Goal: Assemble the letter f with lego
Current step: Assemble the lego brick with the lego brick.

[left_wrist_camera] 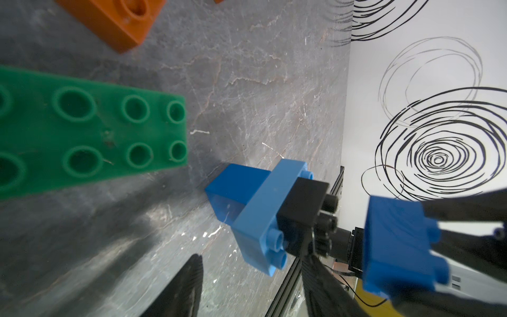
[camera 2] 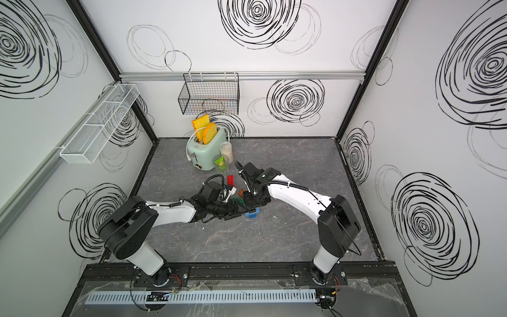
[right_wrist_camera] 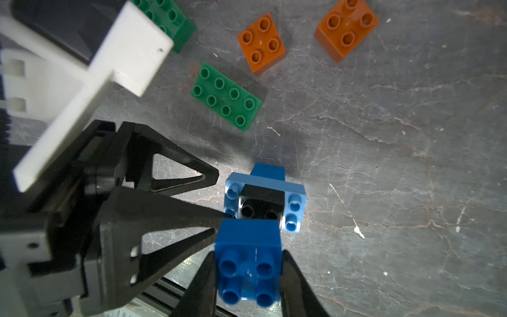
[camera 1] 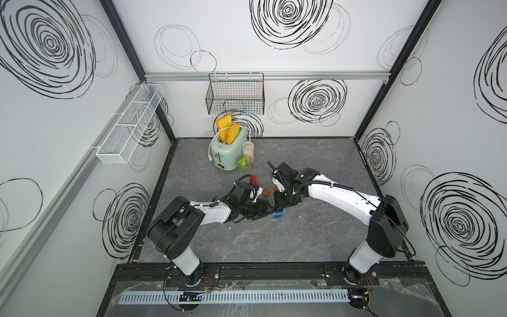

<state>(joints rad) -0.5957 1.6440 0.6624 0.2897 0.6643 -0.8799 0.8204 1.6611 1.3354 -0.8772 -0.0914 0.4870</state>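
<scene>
Over on the left, the left end effector reaches in low across the worktop. Its jaws are part-way apart, with a tip on either side of the left end of the light blue brick; I cannot tell whether they actually pinch it. Just beyond, on the far side, the spare lego lies loose: a green oblong brick, a second green brick and two orange-brown squares. In the middle stands the build, with a dark blue base brick, the light blue brick laid crosswise on it and a black square on top, its studs bare. From the right, the right end effector has its jaws closed firmly on a dark blue square brick, held studs-up close above the black one. The left wrist view shows a gap between them, so it is not yet seated. The step in hand looks to be stacking this brick to lengthen the letter's stem. The next move calls for squaring it over the black studs and pressing straight down while the left side steadies the stack, since the narrow base could tip.
</scene>
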